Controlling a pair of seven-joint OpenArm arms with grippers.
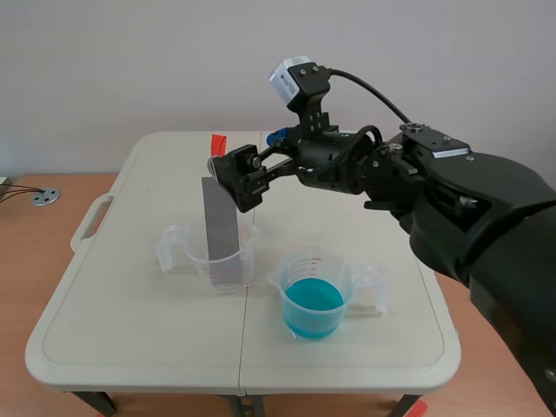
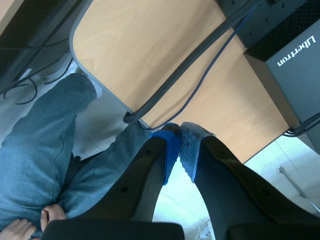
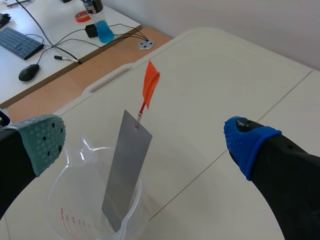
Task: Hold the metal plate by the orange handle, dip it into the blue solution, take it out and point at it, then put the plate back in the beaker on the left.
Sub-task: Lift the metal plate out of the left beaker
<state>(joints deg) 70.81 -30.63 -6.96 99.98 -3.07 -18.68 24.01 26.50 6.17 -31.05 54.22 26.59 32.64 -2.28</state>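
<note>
We are working on the pickup. Our right gripper (image 3: 145,141) is hanging spread wide, one pad on either side of the metal plate (image 3: 127,170), pinching nothing. The plate is standing at a lean in the clear beaker (image 1: 246,261) just left of the table's centre seam. Its orange handle (image 3: 150,85) is sticking up from the plate's top edge on a thin stalk.

To do this step well, we are judging that the fingers should be closing on the orange tab itself, not on the bare metal. They should be meeting it squarely across its flat faces, since so thin a tab is likely to fold or slip in a skewed pinch. Lifting along the plate's lean should be sparing the beaker a tip.

Our left gripper (image 2: 181,146) is sitting off the table, pads pressed together on nothing. A wooden desk corner, cables and a person's jeans are lying ahead of it.

Toward the table's near edge, just right of the seam, the beaker of blue solution (image 1: 317,265) is waiting, apart from the plate's beaker. The table (image 1: 130,330) is showing a pale plastic top, with a carry handle at its left edge and an orange-red mark (image 1: 217,141) by its near right leg. Beyond its left edge a desk is carrying a mouse (image 3: 28,72) and a keyboard (image 3: 20,42). A plain pale wall is closing the room behind.
</note>
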